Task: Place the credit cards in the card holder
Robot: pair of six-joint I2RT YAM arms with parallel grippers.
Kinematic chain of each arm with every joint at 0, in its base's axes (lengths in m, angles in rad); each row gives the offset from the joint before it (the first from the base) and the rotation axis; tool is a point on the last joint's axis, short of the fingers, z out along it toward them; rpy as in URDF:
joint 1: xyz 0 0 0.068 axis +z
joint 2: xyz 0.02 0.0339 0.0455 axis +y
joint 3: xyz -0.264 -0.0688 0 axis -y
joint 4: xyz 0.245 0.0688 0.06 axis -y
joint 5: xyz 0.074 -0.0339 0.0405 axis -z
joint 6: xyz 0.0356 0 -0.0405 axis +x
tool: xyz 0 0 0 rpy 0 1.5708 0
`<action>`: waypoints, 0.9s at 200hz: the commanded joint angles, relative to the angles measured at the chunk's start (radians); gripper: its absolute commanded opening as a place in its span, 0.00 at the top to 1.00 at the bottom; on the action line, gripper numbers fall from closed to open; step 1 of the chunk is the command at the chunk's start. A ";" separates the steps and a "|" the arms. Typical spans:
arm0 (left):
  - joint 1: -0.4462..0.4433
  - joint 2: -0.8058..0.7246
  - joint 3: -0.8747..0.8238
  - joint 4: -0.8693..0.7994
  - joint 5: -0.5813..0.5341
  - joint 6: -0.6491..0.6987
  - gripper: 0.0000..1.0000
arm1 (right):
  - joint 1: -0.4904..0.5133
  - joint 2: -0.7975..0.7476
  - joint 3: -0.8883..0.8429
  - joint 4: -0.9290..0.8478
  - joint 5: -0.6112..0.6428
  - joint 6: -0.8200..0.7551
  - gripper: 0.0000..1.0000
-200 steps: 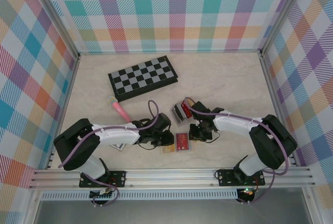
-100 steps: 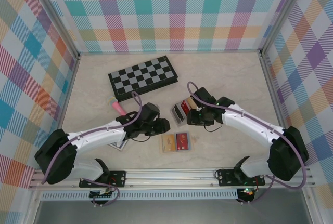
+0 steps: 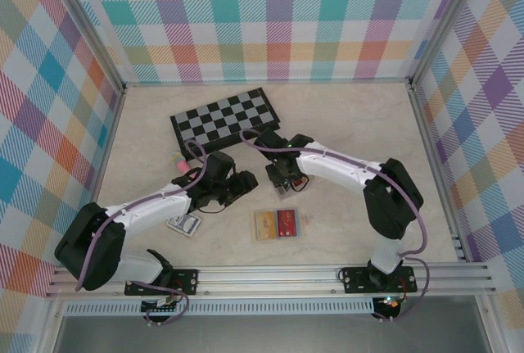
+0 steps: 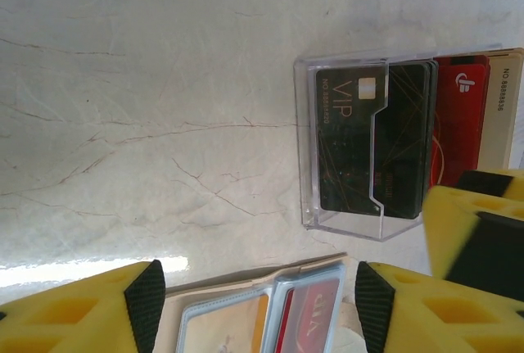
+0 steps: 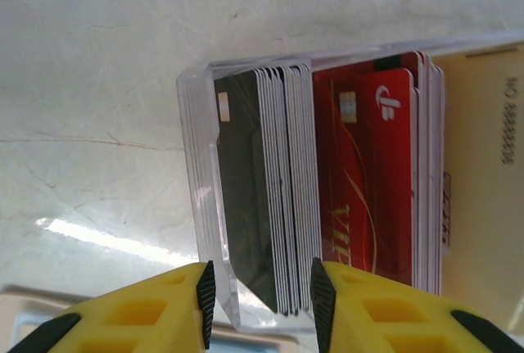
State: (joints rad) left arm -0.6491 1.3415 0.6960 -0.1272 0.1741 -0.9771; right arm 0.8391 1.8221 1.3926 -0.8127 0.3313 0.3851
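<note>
From above we see the left gripper [image 3: 242, 183] and the right gripper [image 3: 282, 178] close together between a black-and-grey folding chessboard [image 3: 223, 121] and an open tan leather wallet [image 3: 277, 224]. At the left wrist, the jaws stand wide and empty. The clear plastic card holder [image 4: 348, 226] lies near the wallet and contains a black VIP credit card [image 4: 348, 144] and a red credit card [image 4: 460, 115]. At the right wrist, the jaws flank the black card's end, partly apart, and we cannot tell whether they pinch it.

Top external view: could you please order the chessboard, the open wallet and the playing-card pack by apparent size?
1. chessboard, clearly the largest
2. open wallet
3. playing-card pack, the smallest
</note>
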 commanded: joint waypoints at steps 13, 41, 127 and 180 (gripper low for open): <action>0.009 -0.030 -0.032 0.003 -0.022 -0.023 0.33 | 0.017 0.060 0.063 -0.047 0.096 -0.059 0.61; 0.011 -0.050 -0.048 0.000 -0.037 -0.026 0.32 | 0.026 0.108 0.096 -0.062 0.135 -0.069 0.61; 0.011 -0.079 -0.058 -0.009 -0.051 -0.028 0.31 | 0.037 0.150 0.141 -0.113 0.253 -0.071 0.61; 0.011 -0.082 -0.061 -0.012 -0.049 -0.028 0.31 | 0.038 0.135 0.141 -0.124 0.272 -0.074 0.72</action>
State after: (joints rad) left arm -0.6453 1.2831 0.6495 -0.1287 0.1368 -1.0027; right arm 0.8726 1.9797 1.5154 -0.8948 0.5659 0.3206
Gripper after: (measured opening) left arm 0.690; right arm 0.314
